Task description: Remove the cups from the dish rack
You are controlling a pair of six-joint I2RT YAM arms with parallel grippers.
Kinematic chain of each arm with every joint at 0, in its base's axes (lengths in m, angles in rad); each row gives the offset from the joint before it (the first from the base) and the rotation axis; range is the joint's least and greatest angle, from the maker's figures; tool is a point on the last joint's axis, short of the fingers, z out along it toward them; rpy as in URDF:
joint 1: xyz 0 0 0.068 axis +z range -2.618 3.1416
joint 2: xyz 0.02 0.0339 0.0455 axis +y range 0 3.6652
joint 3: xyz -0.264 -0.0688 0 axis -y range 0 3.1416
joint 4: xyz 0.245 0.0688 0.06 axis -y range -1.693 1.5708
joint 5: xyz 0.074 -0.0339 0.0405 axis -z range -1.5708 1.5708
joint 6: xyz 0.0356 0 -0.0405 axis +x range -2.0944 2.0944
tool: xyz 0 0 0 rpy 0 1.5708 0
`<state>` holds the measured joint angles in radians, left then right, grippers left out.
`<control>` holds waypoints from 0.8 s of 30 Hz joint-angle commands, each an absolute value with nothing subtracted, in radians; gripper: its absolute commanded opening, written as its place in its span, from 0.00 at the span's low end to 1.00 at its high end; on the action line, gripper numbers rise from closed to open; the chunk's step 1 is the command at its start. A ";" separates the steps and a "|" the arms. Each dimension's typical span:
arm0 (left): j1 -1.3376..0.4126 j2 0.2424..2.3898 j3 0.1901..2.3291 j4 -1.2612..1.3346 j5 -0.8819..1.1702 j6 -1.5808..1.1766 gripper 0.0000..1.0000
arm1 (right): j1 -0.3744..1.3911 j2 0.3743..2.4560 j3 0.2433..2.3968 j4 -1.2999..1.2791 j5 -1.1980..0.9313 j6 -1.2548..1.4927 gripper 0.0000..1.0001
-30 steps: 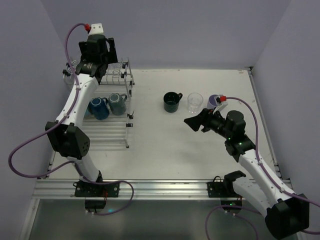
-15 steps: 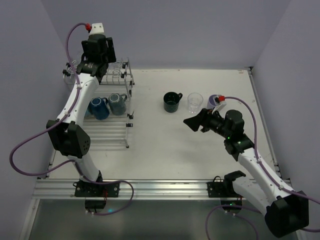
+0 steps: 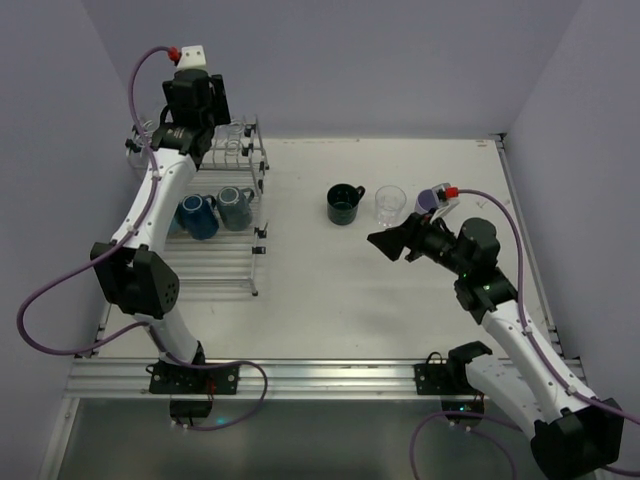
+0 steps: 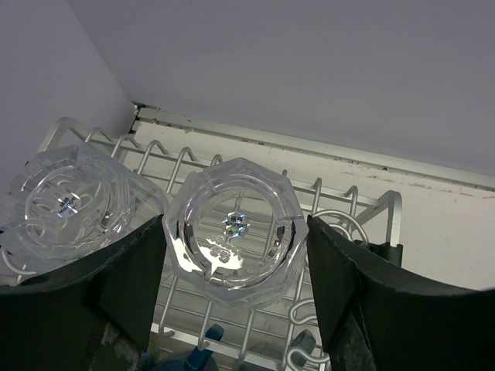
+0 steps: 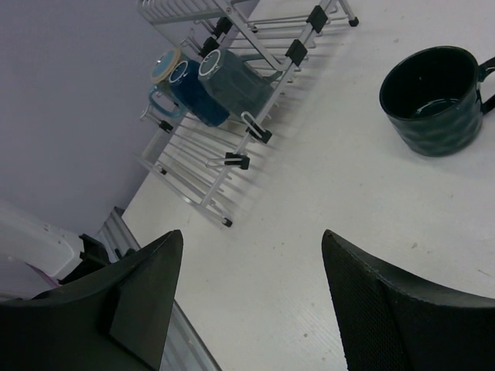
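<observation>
The dish rack (image 3: 222, 215) stands at the far left. On its top tier two clear glass tumblers stand upside down (image 4: 232, 232) (image 4: 66, 205). My left gripper (image 4: 234, 259) is closed on the middle tumbler, with one finger against each side. On the lower tier lie a blue mug (image 3: 197, 216), a grey mug (image 3: 236, 207) and a light blue mug with an orange inside (image 5: 164, 69). A dark green mug (image 3: 345, 203), a clear tumbler (image 3: 390, 203) and a lavender cup (image 3: 427, 199) stand on the table. My right gripper (image 3: 390, 243) is open and empty above the table.
The walls stand close behind and to the left of the rack. The lavender cup is partly hidden behind my right wrist. In the right wrist view the rack (image 5: 232, 162) is far left and the green mug (image 5: 433, 100) is at the upper right.
My left gripper has closed on a tumbler on the rack's top tier. My right arm has shifted slightly right and up. No cup has moved.
</observation>
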<state>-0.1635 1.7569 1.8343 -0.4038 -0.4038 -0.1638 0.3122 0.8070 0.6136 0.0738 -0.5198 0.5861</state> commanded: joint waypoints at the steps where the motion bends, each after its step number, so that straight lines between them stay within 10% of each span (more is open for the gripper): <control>1: -0.153 1.671 1.858 -0.364 -0.356 -0.182 0.36 | 0.314 0.811 0.646 0.133 -0.584 0.644 0.75; 24: -0.274 1.194 1.313 -0.032 0.244 -0.521 0.22 | 0.495 1.009 0.672 0.652 -0.676 0.916 0.81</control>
